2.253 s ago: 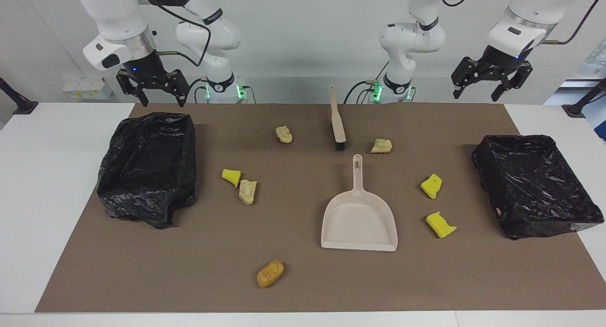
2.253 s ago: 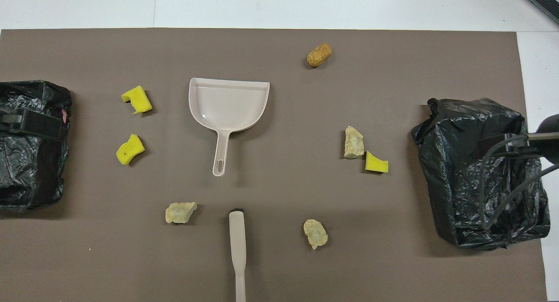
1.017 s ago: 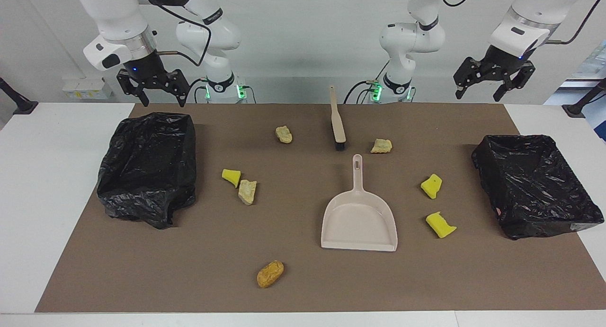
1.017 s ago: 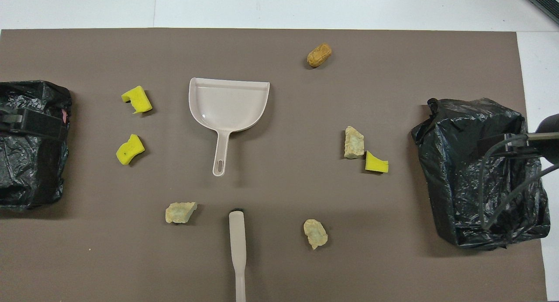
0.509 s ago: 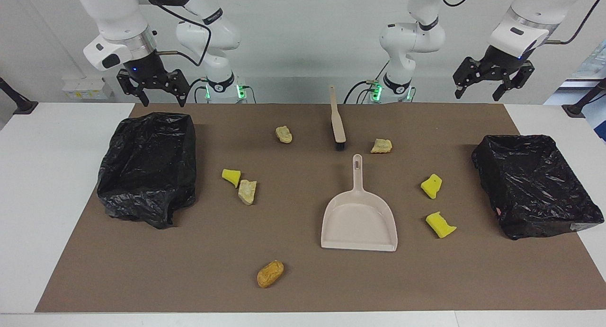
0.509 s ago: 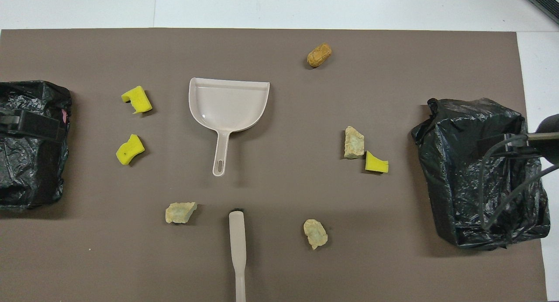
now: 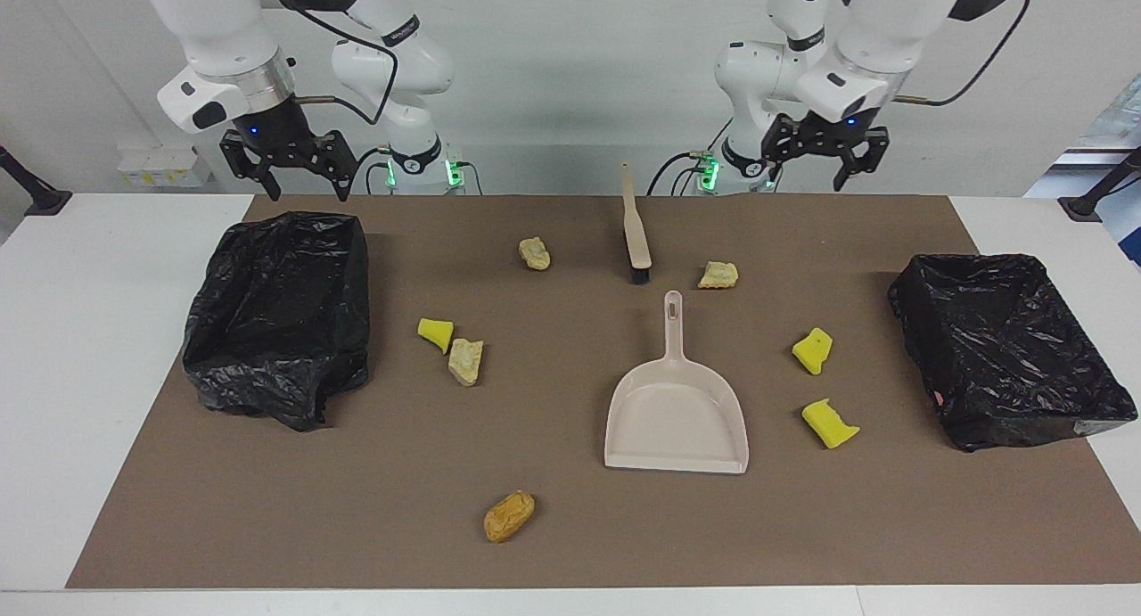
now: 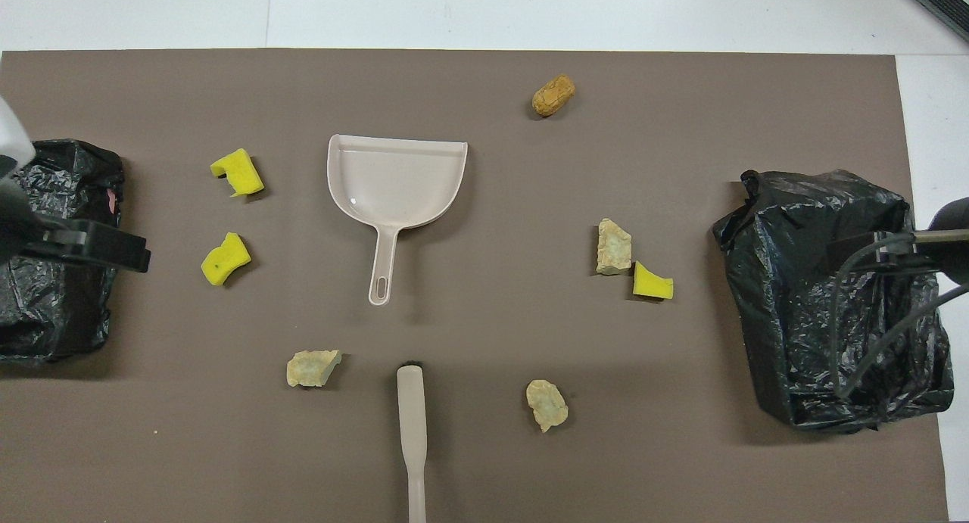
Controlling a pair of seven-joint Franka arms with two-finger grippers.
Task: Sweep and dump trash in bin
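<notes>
The trash lies scattered on the brown mat: yellow sponge scraps (image 7: 435, 332) (image 7: 812, 349) (image 7: 829, 422), tan lumps (image 7: 534, 252) (image 7: 718, 275) (image 7: 465, 361) and an orange-brown lump (image 7: 509, 515). The beige dustpan (image 7: 676, 415) lies flat mid-mat, handle toward the robots. The brush (image 7: 635, 233) lies nearer the robots, bristles toward the dustpan handle. My left gripper (image 7: 816, 177) is open and empty, up in the air over the mat, beside its bin. My right gripper (image 7: 305, 193) is open and empty above its bin.
A black-bagged bin (image 7: 281, 313) stands at the right arm's end of the mat, another (image 7: 1007, 344) at the left arm's end. In the overhead view they are the bin (image 8: 825, 296) and the bin (image 8: 53, 296), with the dustpan (image 8: 395, 182) between.
My left gripper has swung from above the left arm's end of the table toward the middle, closer to the brush. The right arm and all objects have not moved.
</notes>
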